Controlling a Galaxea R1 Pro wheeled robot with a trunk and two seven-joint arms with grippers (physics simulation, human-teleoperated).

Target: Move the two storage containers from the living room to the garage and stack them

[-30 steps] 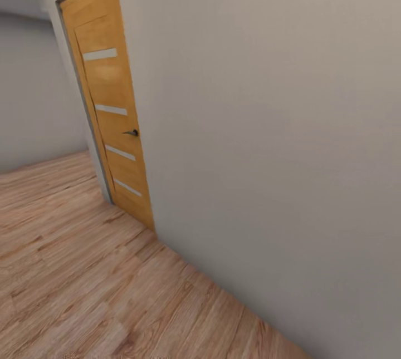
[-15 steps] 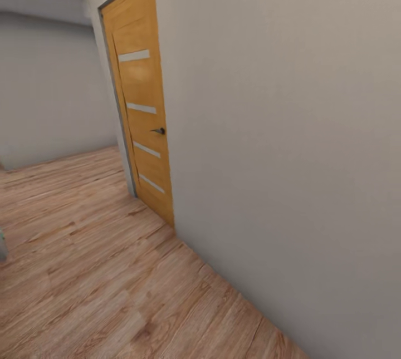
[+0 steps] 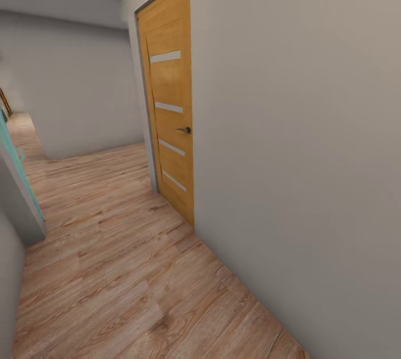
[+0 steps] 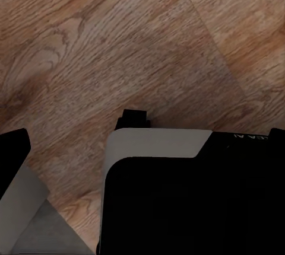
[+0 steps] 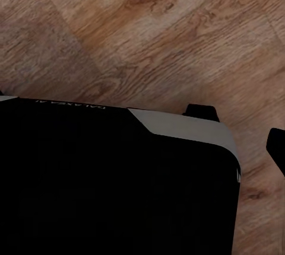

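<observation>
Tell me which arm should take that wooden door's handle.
Right, probably: the door and its handle sit in the wall along the robot's right side. Both wrist views look down at the plank floor, so neither arm is raised yet.

Head view count:

- One wooden door (image 3: 170, 97), orange-brown, shut, at about 12 o'clock of the view, set in the long pale wall (image 3: 301, 125).
- Four pale horizontal strips on that door; top one (image 3: 165, 57), the rest stepping down toward 6 o'clock.
- One dark door handle (image 3: 185, 130), between the second and third strips.
- One wood plank floor (image 3: 122, 270), running from 6 toward 10 o'clock.
- One teal edge (image 3: 21, 172) at 9 o'clock; what it belongs to can't be told.

Wrist views:

- One black-and-grey robot base body in each: left wrist (image 4: 190, 201), right wrist (image 5: 113, 178).
- Same plank floor under both.
</observation>
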